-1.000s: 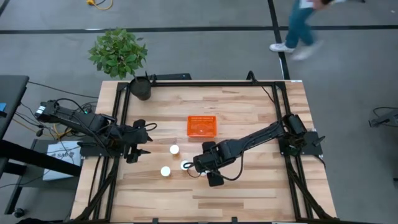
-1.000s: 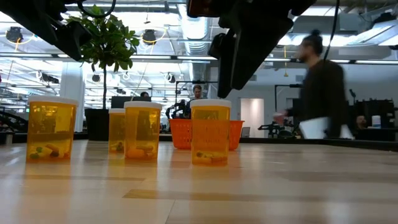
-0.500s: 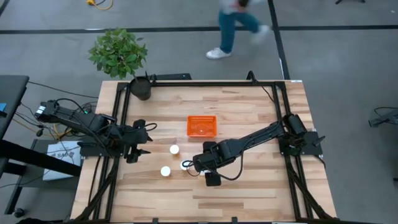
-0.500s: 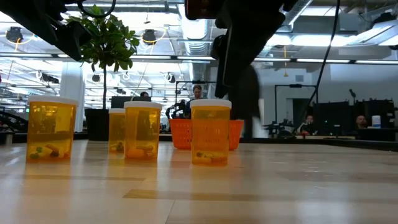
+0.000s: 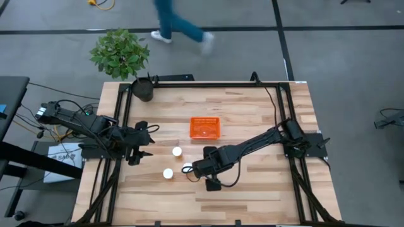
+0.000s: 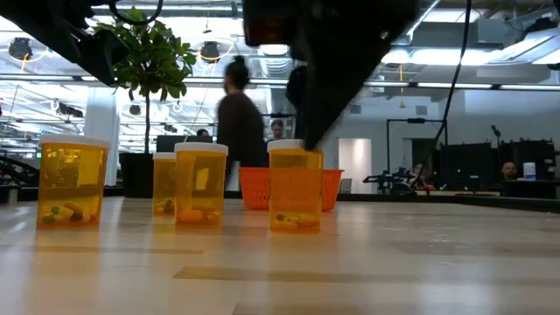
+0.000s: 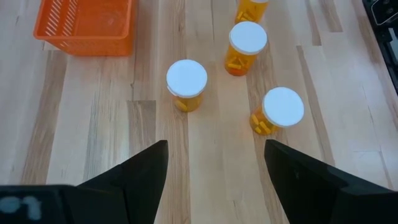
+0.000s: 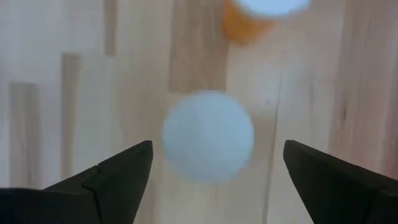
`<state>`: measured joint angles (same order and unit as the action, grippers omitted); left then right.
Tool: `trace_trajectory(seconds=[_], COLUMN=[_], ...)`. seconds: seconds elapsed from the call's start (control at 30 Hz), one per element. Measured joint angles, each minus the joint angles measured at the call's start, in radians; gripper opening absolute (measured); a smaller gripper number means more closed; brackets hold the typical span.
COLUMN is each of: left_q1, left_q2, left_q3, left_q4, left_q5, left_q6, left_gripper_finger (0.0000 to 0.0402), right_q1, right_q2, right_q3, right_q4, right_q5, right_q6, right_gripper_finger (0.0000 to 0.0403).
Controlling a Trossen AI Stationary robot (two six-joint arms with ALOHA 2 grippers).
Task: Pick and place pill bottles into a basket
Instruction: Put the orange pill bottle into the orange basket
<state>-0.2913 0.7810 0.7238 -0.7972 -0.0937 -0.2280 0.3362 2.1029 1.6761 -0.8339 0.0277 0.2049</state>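
Observation:
Four pill bottles with amber bodies and white caps stand upright on their bases on the wooden table. The high view shows three caps (image 5: 177,151), (image 5: 168,173), (image 5: 187,168); the left wrist view shows a fourth (image 7: 252,7). The orange basket (image 5: 205,127) stands on the table beyond them. My right gripper (image 5: 192,169) hangs open over the bottle nearest it; its white cap (image 8: 208,137) shows between the two fingers, below them. My left gripper (image 5: 145,144) is open and empty at the table's left side, facing the bottles.
A dark plant pot (image 5: 143,88) with a leafy plant stands at the table's far left corner. A person (image 5: 177,22) walks on the floor beyond the far edge. Bare wood lies toward the table's near and right sides.
My right gripper has moved a little toward the table's left and near edges and has come down over the bottle nearest it, staying open. The bottles have not moved. The person behind the table has walked from right to left.

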Motion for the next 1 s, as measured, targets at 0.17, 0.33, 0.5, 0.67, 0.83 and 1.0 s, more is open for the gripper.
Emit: trace_trajectory(seconds=[0.17, 0.33, 0.5, 0.67, 0.83, 1.0], left_q1=[0.000, 0.000, 0.000, 0.000, 0.000, 0.000], left_q2=[0.000, 0.000, 0.000, 0.000, 0.000, 0.000], left_q3=[0.000, 0.000, 0.000, 0.000, 0.000, 0.000], left_q4=[-0.002, 0.001, 0.001, 0.001, 0.001, 0.001], left_q5=[0.000, 0.000, 0.000, 0.000, 0.000, 0.000], left_q6=[0.000, 0.000, 0.000, 0.000, 0.000, 0.000], left_gripper_finger=[0.0256, 0.0256, 0.0256, 0.0256, 0.0256, 0.0256], right_q1=[-0.005, 0.002, 0.004, 0.002, 0.003, 0.002], right_q2=[0.012, 0.060, 0.063, 0.063, 0.063, 0.063], right_q3=[0.003, 0.012, 0.014, 0.014, 0.014, 0.014], right_q4=[0.003, 0.011, 0.017, 0.012, 0.011, 0.007], right_q5=[0.012, 0.001, 0.001, 0.004, 0.004, 0.005], right_q6=[-0.026, -0.029, -0.029, -0.029, -0.025, -0.021], right_gripper_finger=[0.0341, 0.0339, 0.0335, 0.0324, 0.0311, 0.0303])
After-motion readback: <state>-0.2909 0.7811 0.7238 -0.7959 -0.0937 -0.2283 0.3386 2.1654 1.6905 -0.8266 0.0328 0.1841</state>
